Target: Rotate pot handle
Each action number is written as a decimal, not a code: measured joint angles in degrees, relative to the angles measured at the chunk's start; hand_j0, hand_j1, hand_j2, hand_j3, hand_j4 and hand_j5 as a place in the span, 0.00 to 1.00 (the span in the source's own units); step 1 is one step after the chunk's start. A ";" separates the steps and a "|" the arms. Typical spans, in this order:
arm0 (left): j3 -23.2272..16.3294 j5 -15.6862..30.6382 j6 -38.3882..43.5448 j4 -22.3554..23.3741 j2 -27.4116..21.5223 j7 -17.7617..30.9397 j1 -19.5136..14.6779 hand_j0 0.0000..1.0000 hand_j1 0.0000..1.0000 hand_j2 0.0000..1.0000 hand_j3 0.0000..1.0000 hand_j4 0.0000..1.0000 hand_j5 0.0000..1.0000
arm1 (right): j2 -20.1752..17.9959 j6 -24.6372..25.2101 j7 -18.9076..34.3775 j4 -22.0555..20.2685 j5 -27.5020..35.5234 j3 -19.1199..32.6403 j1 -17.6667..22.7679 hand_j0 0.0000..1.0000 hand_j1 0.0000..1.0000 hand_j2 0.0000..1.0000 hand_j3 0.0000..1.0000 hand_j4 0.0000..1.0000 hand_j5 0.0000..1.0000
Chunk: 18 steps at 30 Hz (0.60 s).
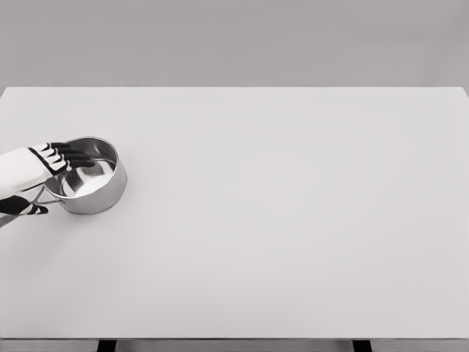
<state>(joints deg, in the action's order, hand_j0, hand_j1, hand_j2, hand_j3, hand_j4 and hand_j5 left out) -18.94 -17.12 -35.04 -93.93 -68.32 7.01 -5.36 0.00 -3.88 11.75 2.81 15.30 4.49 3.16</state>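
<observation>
Steel pot point(91, 183) looks empty, left hand point(51, 165) over its rim.

The left hand point(45, 170) is just above the pot point(91, 180)'s handle point(40, 196), not gripping it. The picture's left edge cuts off its arm.

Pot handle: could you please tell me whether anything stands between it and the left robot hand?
Nothing visible does. The left robot hand is already at the pot, fingers reaching over its rim, with the handle just below the hand.
</observation>
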 measured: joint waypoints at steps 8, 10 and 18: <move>0.96 -0.45 0.01 -0.09 -0.01 -1.26 4.13 1.00 1.00 1.00 1.00 1.00 1.00 | 0.00 -0.01 0.00 0.00 -0.01 -0.01 0.00 1.00 1.00 1.00 1.00 1.00 1.00; 2.12 -0.86 0.01 0.01 0.00 -1.52 5.71 1.00 1.00 1.00 1.00 1.00 1.00 | 0.00 -0.01 0.00 0.00 0.00 0.00 0.00 1.00 1.00 1.00 1.00 1.00 1.00; 6.21 -3.43 0.02 0.20 0.74 -1.83 7.74 1.00 1.00 1.00 1.00 1.00 1.00 | 0.00 0.00 0.00 0.00 0.00 0.00 0.00 1.00 1.00 1.00 1.00 1.00 1.00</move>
<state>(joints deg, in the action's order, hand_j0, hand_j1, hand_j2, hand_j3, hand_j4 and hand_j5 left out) -12.73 -20.55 -35.02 -93.72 -67.58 5.18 2.37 0.00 -3.88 11.75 2.81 15.30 4.49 3.16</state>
